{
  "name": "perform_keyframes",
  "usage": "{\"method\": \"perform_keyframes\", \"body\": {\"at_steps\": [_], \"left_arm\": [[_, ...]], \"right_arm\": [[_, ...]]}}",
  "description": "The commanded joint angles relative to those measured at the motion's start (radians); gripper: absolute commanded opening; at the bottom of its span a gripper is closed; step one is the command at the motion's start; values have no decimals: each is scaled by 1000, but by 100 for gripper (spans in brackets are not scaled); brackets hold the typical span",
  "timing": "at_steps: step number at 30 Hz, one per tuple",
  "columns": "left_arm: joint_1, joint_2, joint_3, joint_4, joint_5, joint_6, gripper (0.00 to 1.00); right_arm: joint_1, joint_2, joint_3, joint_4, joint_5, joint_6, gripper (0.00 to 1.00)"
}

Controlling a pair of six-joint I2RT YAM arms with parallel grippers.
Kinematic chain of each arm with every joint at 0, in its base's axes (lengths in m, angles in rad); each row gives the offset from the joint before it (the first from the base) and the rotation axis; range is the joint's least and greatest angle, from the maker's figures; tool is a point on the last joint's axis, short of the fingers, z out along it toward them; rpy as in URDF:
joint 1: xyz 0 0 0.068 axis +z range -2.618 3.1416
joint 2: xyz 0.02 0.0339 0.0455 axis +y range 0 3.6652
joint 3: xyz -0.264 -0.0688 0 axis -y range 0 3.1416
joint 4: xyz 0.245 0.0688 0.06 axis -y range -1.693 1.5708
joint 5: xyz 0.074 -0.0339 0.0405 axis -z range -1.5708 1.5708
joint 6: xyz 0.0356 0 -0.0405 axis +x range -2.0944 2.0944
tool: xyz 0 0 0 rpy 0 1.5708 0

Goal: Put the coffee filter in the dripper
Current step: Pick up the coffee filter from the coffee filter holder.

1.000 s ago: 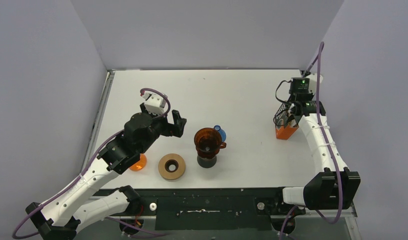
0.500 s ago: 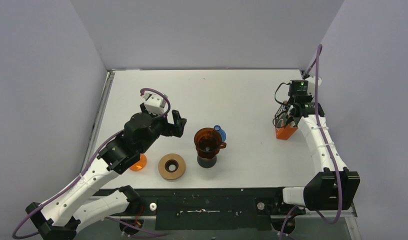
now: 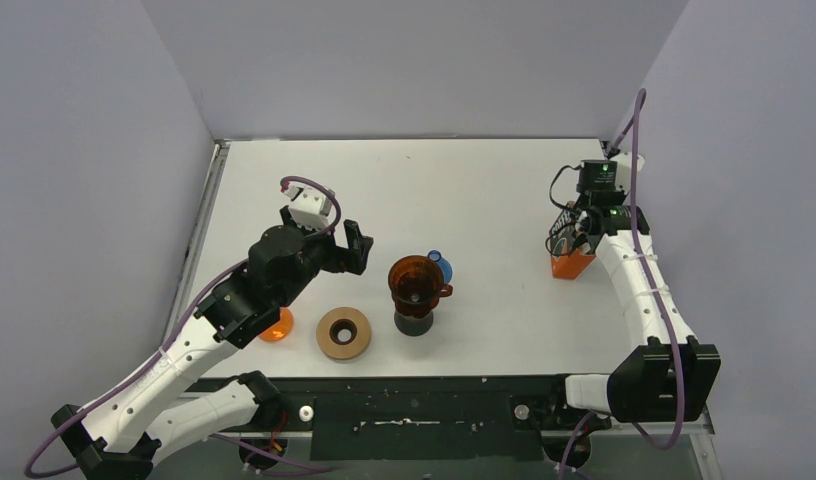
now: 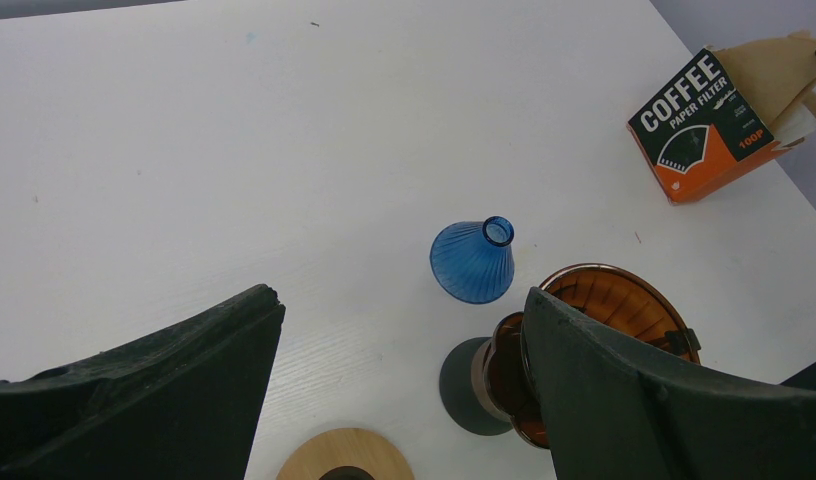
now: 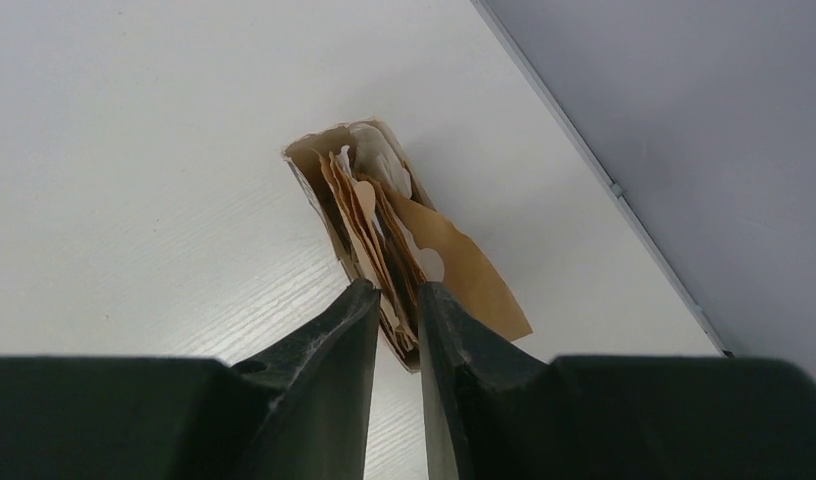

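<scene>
Two things lie nearest the arm bases on the white table [image 3: 464,190]: a flat tan wooden ring [image 3: 343,332], and to its left a small orange object [image 3: 280,326], half hidden under the left arm.

Just beyond the ring stands the amber translucent dripper [image 3: 414,275] on a dark round base, its mouth facing up with nothing inside it. A blue ribbed cone [image 4: 474,262] sits just behind it, narrow end uppermost.

The left gripper [image 4: 401,300] hangs over the table to the left of the dripper, spread wide, with nothing between its fingers.

Far to the right, near the side wall, is the orange-and-black cardboard filter box [image 4: 699,125], its open mouth turned toward the right gripper [image 5: 396,295]. The brown paper coffee filters [image 5: 369,200] stand on edge inside, packed face to face, and the narrow slot they fill runs in line with the gap between the fingers. One loose sheet flops out toward the wall. The right gripper's jaws are drawn almost together, poised above the filters' protruding edges.
</scene>
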Motion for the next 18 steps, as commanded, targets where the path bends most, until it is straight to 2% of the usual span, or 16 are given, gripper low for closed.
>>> {"method": "perform_keyframes", "body": {"at_steps": [1,13,18], "left_arm": [[4,-13,4,49,-1,-6,88],[3,-21,3,48,-2,-6,88],[3,-22,4,49,-2,-6,88]], "right_arm": [[-4,-59,57,18,-5,9,24],[-4,-95,84,-25,-164,-1,27],[-5,-81,71,-17,-186,-17,27]]}}
